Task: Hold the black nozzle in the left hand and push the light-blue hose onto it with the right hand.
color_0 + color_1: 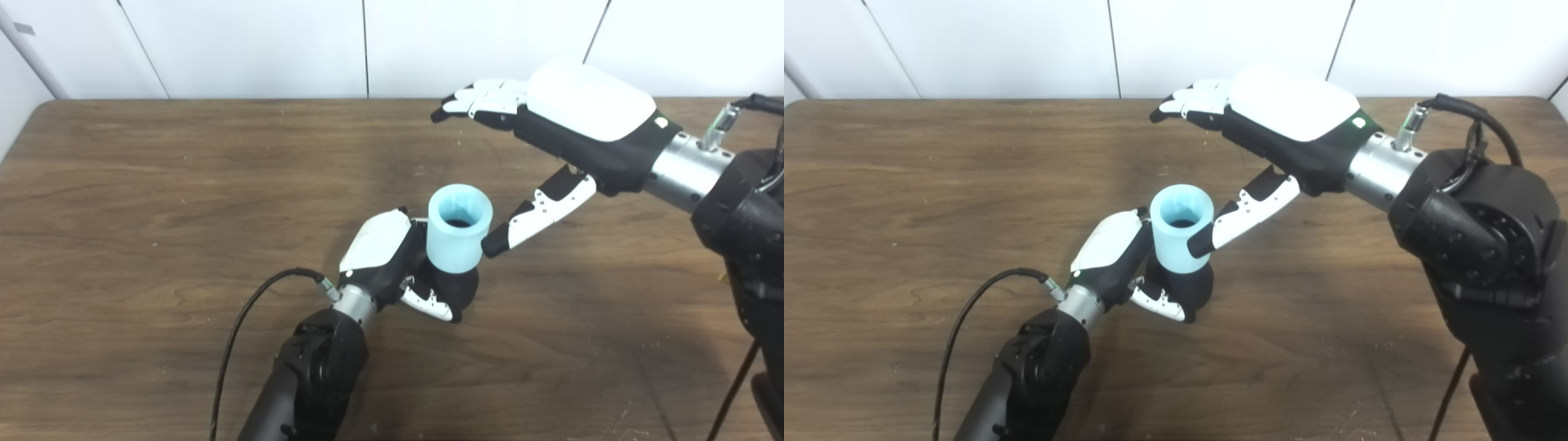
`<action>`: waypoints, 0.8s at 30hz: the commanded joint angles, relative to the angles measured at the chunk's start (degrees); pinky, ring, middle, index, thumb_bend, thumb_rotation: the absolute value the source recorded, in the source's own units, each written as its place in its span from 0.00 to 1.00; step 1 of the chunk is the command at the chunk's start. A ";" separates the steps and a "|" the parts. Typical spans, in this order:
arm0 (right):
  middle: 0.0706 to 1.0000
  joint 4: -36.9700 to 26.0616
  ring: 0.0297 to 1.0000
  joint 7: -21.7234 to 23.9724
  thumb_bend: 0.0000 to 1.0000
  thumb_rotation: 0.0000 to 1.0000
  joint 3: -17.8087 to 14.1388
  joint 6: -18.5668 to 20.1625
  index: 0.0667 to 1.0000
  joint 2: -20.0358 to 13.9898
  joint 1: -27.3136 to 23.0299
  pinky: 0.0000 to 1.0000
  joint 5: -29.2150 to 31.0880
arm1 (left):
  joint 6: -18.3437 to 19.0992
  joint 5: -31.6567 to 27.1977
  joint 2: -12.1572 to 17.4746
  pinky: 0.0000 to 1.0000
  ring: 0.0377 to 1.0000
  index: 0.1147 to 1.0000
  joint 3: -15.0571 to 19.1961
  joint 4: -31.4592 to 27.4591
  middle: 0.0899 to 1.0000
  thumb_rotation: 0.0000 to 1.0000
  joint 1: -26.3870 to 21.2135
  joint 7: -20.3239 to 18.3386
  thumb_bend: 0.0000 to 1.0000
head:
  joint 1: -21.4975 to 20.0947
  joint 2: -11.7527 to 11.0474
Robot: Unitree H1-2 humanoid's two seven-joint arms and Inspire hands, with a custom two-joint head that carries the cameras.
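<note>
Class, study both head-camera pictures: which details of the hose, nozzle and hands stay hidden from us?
- Black nozzle: its top, covered by the light-blue hose, both views.
- Left hand: fingers behind the nozzle.
- Right hand: whether its thumb touches the hose; unclear.
- Right arm: cut off by the edge.

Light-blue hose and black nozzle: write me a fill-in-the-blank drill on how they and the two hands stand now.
1. The short light-blue hose sits on top of the ____ nozzle.
2. The nozzle is gripped by the ____ hand.
3. The right hand has its fingers ____ and holds nothing.
4. All this happens above a brown ____ table.

Missing words: black; left; open; wooden
</note>
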 commanded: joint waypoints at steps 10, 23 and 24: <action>0.89 -4.70 0.91 -0.68 0.75 0.78 -0.67 1.55 0.86 -0.92 1.03 0.80 1.22 | 4.66 -1.28 2.88 1.00 0.70 0.38 -2.35 4.26 0.50 0.00 2.28 -6.46 0.51 | -0.09 -0.07; 1.00 -4.96 0.99 -5.76 0.74 0.88 -2.76 -6.77 0.94 -4.22 7.50 0.91 8.19 | 4.76 -2.72 3.11 1.00 0.70 0.37 -2.20 4.94 0.50 0.00 1.86 -5.96 0.51 | -0.08 -0.50; 1.00 -4.79 1.00 -6.33 0.74 0.88 -2.97 -7.62 0.95 -4.36 8.16 0.92 8.57 | 4.78 -2.79 3.11 1.00 0.70 0.37 -2.19 5.03 0.50 0.00 1.84 -5.85 0.51 | -0.08 -0.50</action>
